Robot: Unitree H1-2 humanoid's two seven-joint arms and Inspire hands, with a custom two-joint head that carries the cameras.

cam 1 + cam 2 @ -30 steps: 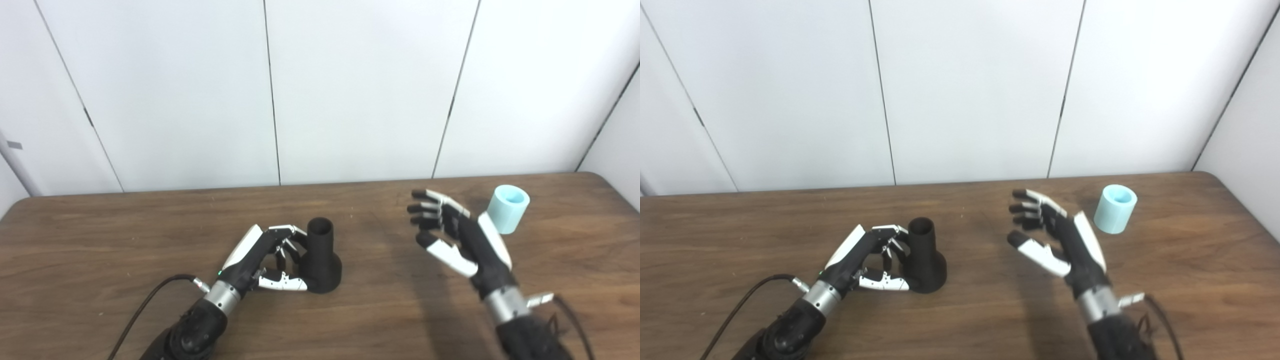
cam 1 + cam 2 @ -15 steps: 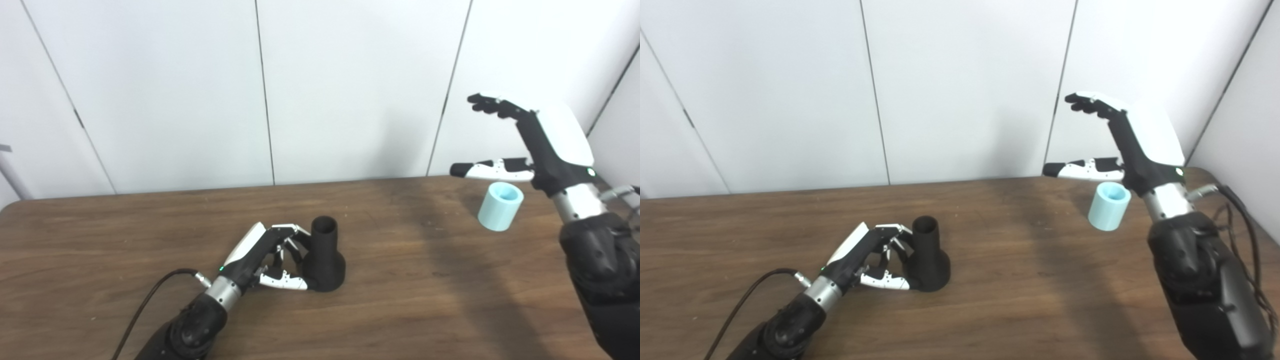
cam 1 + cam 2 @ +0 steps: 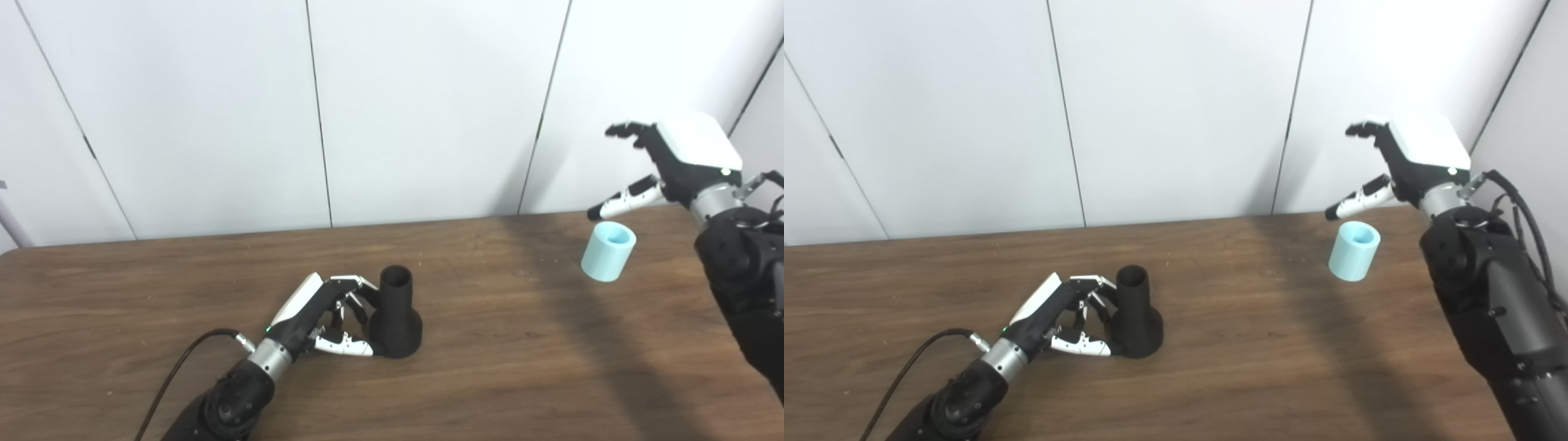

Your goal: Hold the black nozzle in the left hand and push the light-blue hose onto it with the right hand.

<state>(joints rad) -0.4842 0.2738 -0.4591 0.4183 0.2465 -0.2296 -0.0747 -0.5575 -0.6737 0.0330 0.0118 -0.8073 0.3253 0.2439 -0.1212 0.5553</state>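
The black nozzle [image 3: 396, 315] stands upright on the wooden table [image 3: 122, 294], its wide base down and its open neck up. My left hand [image 3: 321, 312] rests on the table just left of it, fingers curled against the neck and thumb touching the base. The light-blue hose [image 3: 607, 252], a short open cylinder, stands at the back right of the table. My right hand [image 3: 667, 162] hovers high above and slightly right of the hose, open, with fingers spread and nothing in it.
White wall panels [image 3: 429, 104] rise right behind the table's far edge. A black cable [image 3: 177, 373] trails from my left wrist over the front of the table. The table's right edge lies close to my right arm [image 3: 1488, 294].
My right hand rose a little and swung right, ending above the hose. The left hand stayed against the nozzle. The view shifted a little.
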